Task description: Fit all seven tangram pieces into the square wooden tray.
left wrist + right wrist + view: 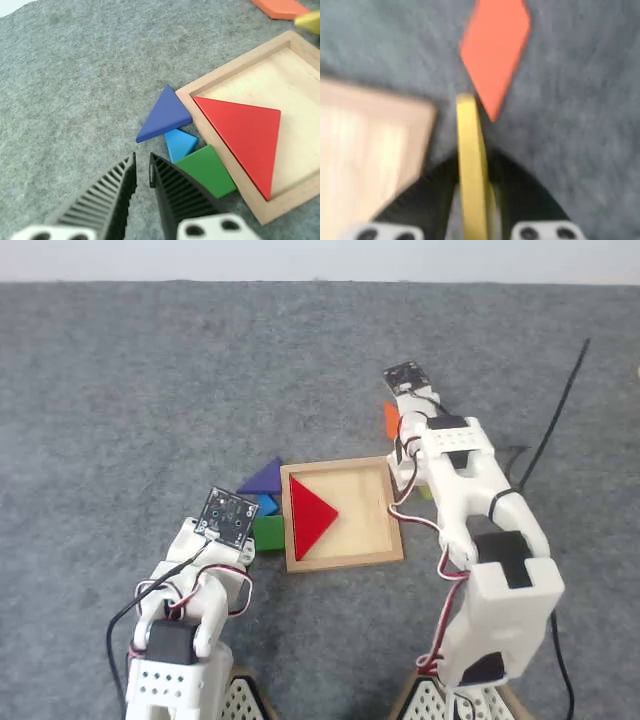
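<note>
**Yellow piece in hand; one piece seated**

Step, as judged: second placement. The tray [345, 561] contains the red triangle [308, 516], lying flat against one side.

Right gripper [472, 160]: clamped on the yellow piece [468, 130], held on edge over the mat between the tray corner and the orange parallelogram [495, 45]. The next move calls for clearing the rim, then laying the piece flat.

Left gripper [142, 162]: a narrow slit, empty, near the dark blue triangle [165, 114], light blue triangle [179, 143] and green square [205, 170].

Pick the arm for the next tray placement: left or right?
Right. Its gripper is shut on the yellow piece, close to the tray. The left gripper holds nothing and sits just short of the green piece.
</note>
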